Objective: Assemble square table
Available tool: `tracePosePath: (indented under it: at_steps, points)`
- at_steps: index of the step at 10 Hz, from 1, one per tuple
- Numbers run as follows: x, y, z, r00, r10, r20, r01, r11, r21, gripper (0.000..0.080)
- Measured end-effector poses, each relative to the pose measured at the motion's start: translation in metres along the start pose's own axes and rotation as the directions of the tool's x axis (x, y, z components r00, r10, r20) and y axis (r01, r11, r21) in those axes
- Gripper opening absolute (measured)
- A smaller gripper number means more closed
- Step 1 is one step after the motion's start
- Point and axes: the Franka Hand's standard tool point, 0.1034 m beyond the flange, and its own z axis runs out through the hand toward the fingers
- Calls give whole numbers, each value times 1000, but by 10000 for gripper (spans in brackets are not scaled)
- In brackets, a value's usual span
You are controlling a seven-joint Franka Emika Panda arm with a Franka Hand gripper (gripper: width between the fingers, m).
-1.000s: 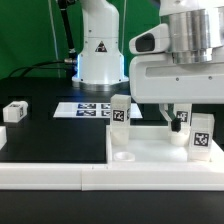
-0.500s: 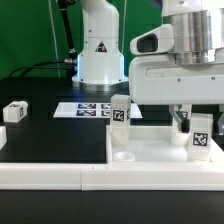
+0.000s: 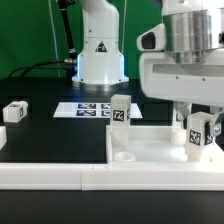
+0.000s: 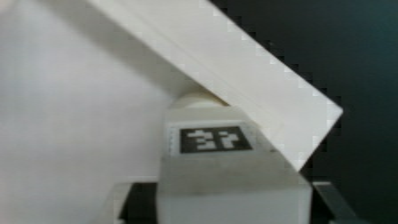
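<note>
The white square tabletop [image 3: 150,143] lies flat by the front wall, with an open round socket [image 3: 121,156] at its near corner. Two tagged white legs stand upright at its far corners. My gripper [image 3: 198,132] is over the tabletop's corner on the exterior view's right, shut on a third tagged leg [image 3: 199,136] that stands about upright on the slab. In the wrist view this leg [image 4: 217,140] fills the space between my gripper's [image 4: 231,208] dark fingers [image 4: 143,203]. A fourth leg [image 3: 14,111] lies loose on the exterior view's left.
The long white L-shaped border wall [image 3: 60,176] runs along the front; in the wrist view it [image 4: 249,70] crosses behind the held leg. The marker board [image 3: 85,109] lies flat before the robot base [image 3: 100,50]. Black table surface [image 3: 50,135] stretches to the left.
My gripper has closed on the exterior view's right-hand leg. That leg now sits between both fingers and has turned slightly. The other legs have not moved.
</note>
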Motion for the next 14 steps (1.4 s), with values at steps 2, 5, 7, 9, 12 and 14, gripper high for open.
tracePosePath:
  at_steps: [2,5,7,9,12,14]
  points:
    - [1,0,2,940,338,38,-339,941,13,292]
    - [0,0,4,817,573,62,-575,818,17,292]
    - [-2,0,4,822,566,61,-567,823,17,292]
    - [-5,-2,3,963,269,30,-270,962,30,481]
    - [-10,-2,8,993,-119,20,118,992,33,636]
    - [-9,-2,8,962,-274,14,273,961,35,647]
